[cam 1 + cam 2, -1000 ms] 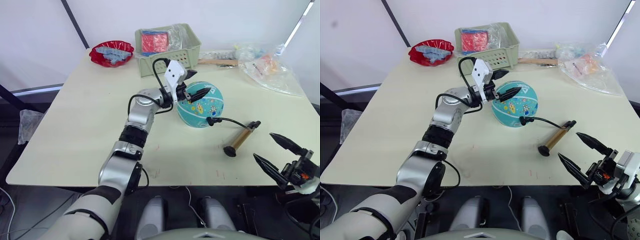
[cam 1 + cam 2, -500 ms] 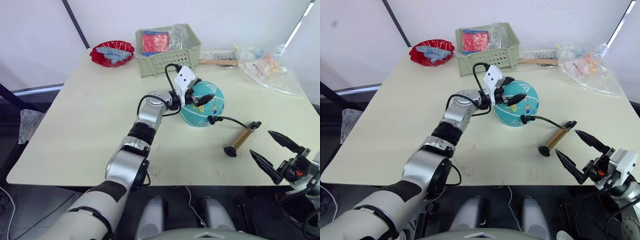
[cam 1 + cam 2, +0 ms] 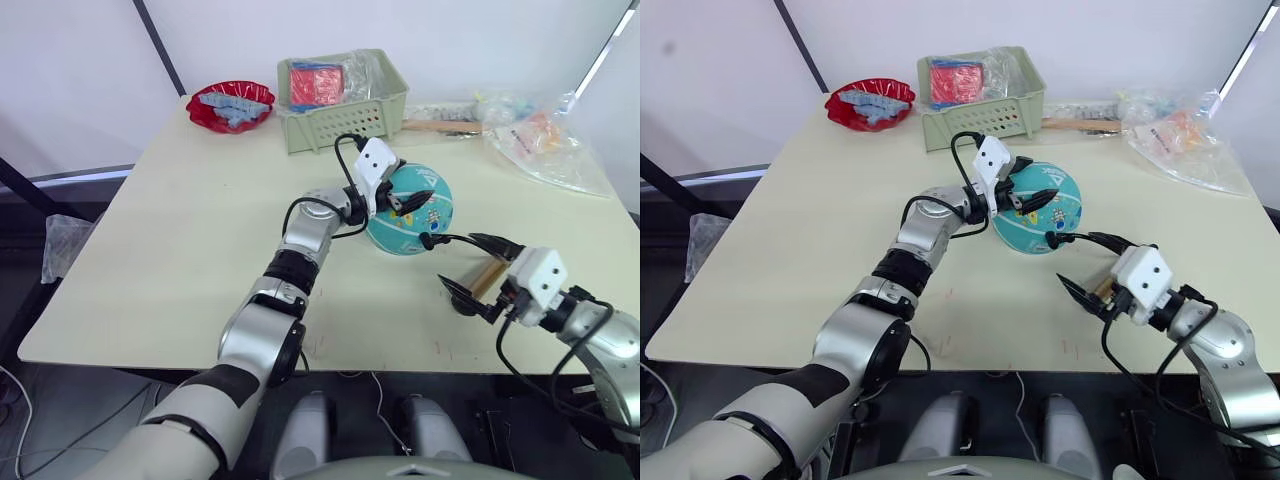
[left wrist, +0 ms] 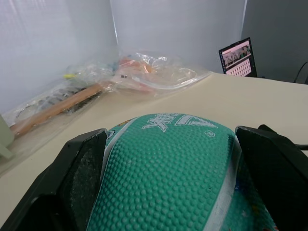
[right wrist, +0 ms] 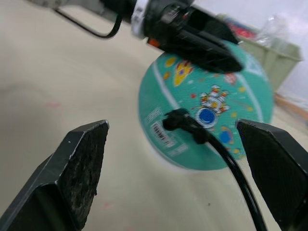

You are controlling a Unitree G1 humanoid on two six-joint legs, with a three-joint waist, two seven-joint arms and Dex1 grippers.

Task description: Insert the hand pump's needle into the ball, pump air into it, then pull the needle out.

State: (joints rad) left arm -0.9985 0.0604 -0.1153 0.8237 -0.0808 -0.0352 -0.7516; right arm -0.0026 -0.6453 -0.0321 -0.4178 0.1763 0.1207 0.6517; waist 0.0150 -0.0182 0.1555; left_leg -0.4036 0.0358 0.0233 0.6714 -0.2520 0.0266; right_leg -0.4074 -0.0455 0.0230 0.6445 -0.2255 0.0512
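Two arms work over one broad cream-coloured table [image 3: 180, 240], and the largest loose thing on it is the teal-turquoise rubber ball with cartoon prints and a barcode sticker [image 3: 415, 222], resting near the table's middle, in front of the pale green slotted plastic basket [image 3: 340, 110]. My left gripper [image 3: 402, 198] is spread around the ball's upper side, one black finger on each flank as my left wrist view shows, bracing it more than clamping it. Just to my right of the ball lies the slim bronze-gold hand pump with its black T-handle [image 3: 488, 272], flat on the table, and my right gripper [image 3: 1092, 268] hangs over it with fingers spread wide and nothing between them. The pump's thin black hose [image 5: 230, 156] arcs from it to the ball, ending at the small black fitting of the needle [image 5: 179, 121], which sits against the ball's skin beside the barcode; I cannot tell how deep the pin itself goes. I judge the risk lies in the grab: if my right fingers nudge or drag the pump, the hose could tug the needle sideways, bending it or popping it loose, and the loosely braced ball could roll away.
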